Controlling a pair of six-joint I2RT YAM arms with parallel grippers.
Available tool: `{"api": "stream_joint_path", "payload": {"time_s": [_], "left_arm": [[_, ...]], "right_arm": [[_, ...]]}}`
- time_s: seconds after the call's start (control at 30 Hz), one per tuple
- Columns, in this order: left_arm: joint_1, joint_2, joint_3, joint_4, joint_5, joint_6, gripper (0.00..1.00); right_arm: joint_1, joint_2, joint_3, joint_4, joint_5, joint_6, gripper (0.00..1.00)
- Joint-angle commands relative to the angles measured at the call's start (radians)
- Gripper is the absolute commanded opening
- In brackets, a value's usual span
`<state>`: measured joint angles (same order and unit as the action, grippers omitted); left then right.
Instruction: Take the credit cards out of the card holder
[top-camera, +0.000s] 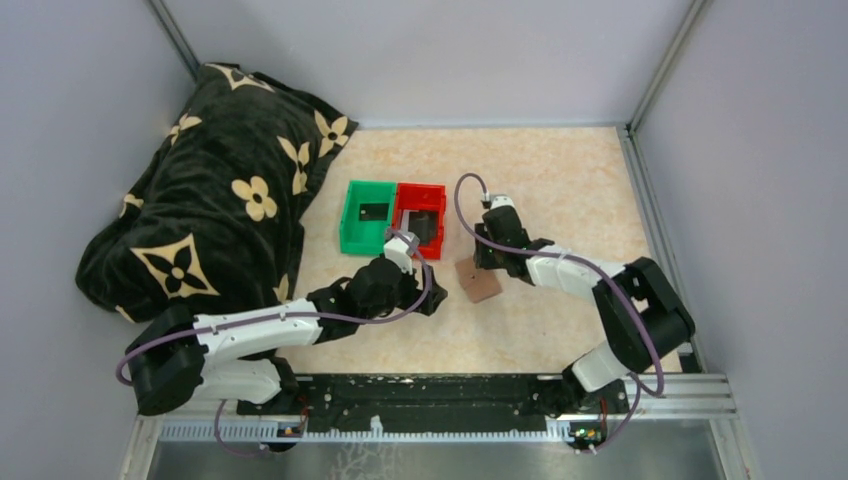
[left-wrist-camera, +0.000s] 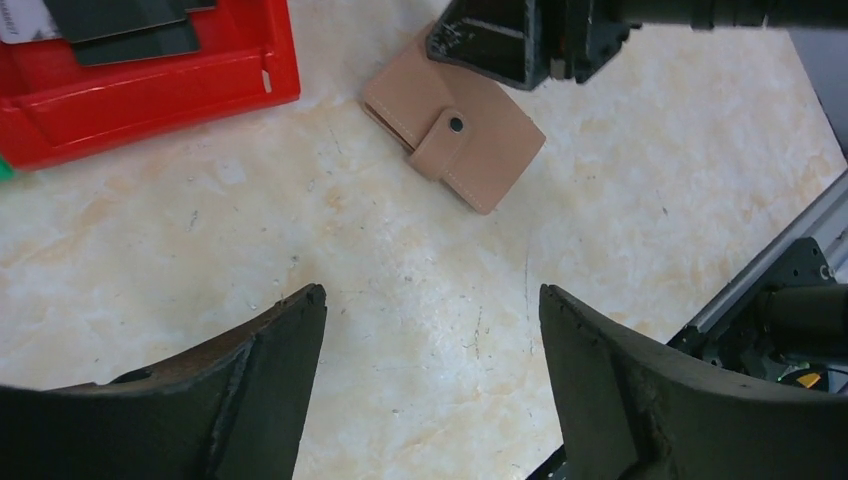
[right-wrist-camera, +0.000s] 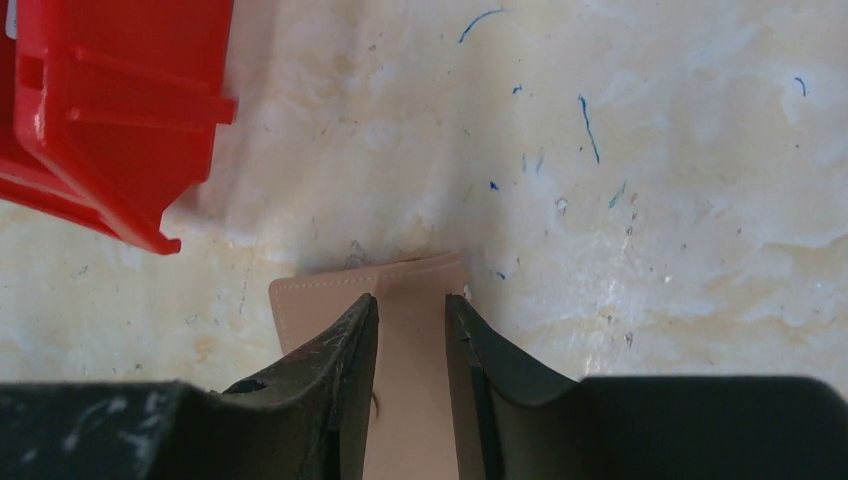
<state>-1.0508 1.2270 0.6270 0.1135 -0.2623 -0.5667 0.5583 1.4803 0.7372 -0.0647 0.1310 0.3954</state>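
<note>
Right pincer (right-wrist-camera: 412, 305) is standing narrowly parted at the closed card holder (right-wrist-camera: 310, 297), contact unclear, while left pincer (left-wrist-camera: 432, 300) is gaping wide and empty.

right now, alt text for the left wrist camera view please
A closed tan wallet, its snap strap fastened, lies on a pale marbled table with the right gripper over its far edge. A red bin holding dark cards sits upper left; the left gripper stands open in the foreground.

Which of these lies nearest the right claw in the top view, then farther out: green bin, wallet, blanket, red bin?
1. Wallet, beneath the right claw.
2. Red bin, left.
3. Green bin, farther left.
4. Blanket, far left.
</note>
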Motion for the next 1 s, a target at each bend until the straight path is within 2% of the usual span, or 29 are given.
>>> {"api": "stream_joint_path", "payload": {"time_s": [0.0, 0.17, 0.37, 0.57, 0.73, 0.8, 0.87, 0.97], "left_arm": [[0.006, 0.016, -0.062, 0.196, 0.088, 0.098, 0.87], [0.008, 0.029, -0.079, 0.281, 0.106, 0.197, 0.9], [0.009, 0.07, -0.07, 0.321, 0.094, 0.353, 0.95], [0.018, 0.134, -0.13, 0.505, 0.135, 0.366, 0.96], [0.018, 0.219, -0.082, 0.488, 0.201, 0.372, 0.9], [0.018, 0.239, -0.064, 0.478, 0.276, 0.373, 0.92], [0.018, 0.263, -0.042, 0.459, 0.328, 0.376, 0.94], [0.017, 0.291, -0.032, 0.46, 0.37, 0.398, 0.91]], "right_arm": [[-0.05, 0.052, 0.064, 0.065, -0.079, -0.032, 0.32], [-0.047, 0.028, -0.01, 0.128, -0.163, -0.021, 0.37], [-0.005, -0.027, -0.114, 0.116, -0.161, 0.017, 0.37], [0.061, -0.1, -0.205, 0.102, -0.142, 0.075, 0.37], [0.066, -0.21, -0.208, 0.061, -0.115, 0.104, 0.37], [0.057, -0.241, -0.177, 0.026, -0.103, 0.104, 0.37], [0.014, -0.263, -0.157, 0.014, -0.16, 0.126, 0.37], [-0.026, -0.305, -0.155, 0.015, -0.204, 0.142, 0.37]]}}
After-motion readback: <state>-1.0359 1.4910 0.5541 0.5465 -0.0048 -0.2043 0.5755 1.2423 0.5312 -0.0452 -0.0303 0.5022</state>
